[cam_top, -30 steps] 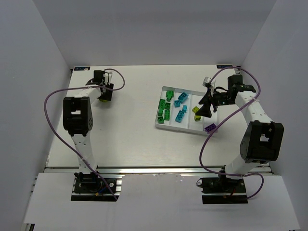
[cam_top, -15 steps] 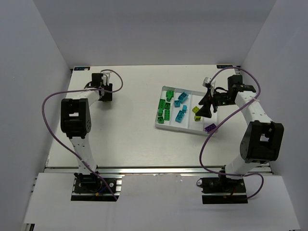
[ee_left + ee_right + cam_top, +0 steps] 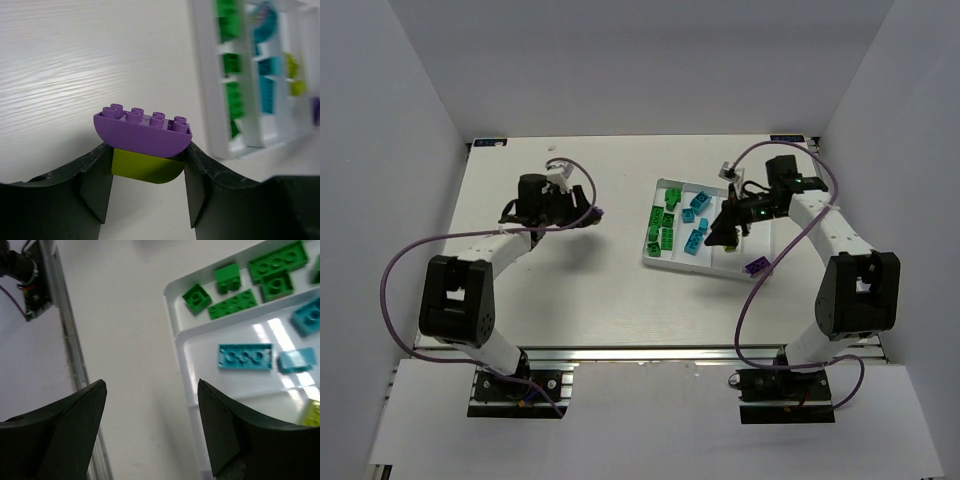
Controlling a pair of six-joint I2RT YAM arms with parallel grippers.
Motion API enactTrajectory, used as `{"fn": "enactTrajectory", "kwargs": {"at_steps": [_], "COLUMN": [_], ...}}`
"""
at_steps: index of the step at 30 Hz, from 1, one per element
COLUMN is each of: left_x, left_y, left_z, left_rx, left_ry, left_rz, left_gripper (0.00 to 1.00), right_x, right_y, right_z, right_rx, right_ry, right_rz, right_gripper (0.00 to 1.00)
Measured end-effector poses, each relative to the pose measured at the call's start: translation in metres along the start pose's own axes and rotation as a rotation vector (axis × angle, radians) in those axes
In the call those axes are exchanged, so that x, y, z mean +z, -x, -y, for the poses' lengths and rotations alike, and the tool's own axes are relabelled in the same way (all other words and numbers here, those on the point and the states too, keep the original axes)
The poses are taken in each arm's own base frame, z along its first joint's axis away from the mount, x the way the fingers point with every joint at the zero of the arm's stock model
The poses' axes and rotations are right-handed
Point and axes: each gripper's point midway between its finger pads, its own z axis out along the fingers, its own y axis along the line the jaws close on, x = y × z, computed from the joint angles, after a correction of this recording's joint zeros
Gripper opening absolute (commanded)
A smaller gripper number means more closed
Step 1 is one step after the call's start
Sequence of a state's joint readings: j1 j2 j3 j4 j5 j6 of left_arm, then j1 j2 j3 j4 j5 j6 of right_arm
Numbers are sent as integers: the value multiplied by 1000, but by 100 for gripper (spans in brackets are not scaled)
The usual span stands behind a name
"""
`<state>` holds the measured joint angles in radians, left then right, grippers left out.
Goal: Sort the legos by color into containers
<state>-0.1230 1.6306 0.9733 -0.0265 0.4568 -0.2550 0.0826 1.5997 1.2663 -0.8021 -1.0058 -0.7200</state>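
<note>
Pinches a purple brick (image 3: 142,132) stuck on a lime brick (image 3: 145,169) in the left gripper (image 3: 148,160), well apart from the tray (image 3: 670,264). Likely needs them pulled apart before sorting. Holds the right gripper (image 3: 151,385) spread wide, empty, over the tray's edge.

Counts by kind. Tray (image 3: 665,264): one, white, with three long compartments (image 3: 235,381) distinguishable from the right wrist camera. Green bricks (image 3: 233,304): five whole in that view and a sixth cut off by the frame edge. Cyan bricks (image 3: 245,356): three in that view; overhead they look like four, though too small to count with certainty. Lime bricks (image 3: 312,412): three visible, two in the tray and one forming the lower half of the single stacked pair (image 3: 145,150). Purple bricks (image 3: 756,266): two, one at the tray's near right corner and one topping the pair. Arms (image 3: 455,300): two, each trailing one purple cable (image 3: 384,288)
</note>
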Motion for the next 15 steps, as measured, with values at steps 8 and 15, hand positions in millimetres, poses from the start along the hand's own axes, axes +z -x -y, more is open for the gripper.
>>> {"fn": "enactTrajectory", "kwargs": {"at_steps": [8,15], "left_x": [-13,-15], "left_y": [-48,-91], "left_z": [156,184], "left_rx": [140,187], "left_ry": [-395,-460], "left_rz": [27,-14], "left_gripper": [18,18], "right_x": [56,76], "right_y": [28,45], "right_z": [-32,-35], "right_rx": [312,579], "right_ry": [122,91], "right_rz": [-56,-68], "right_gripper": [78,87]}}
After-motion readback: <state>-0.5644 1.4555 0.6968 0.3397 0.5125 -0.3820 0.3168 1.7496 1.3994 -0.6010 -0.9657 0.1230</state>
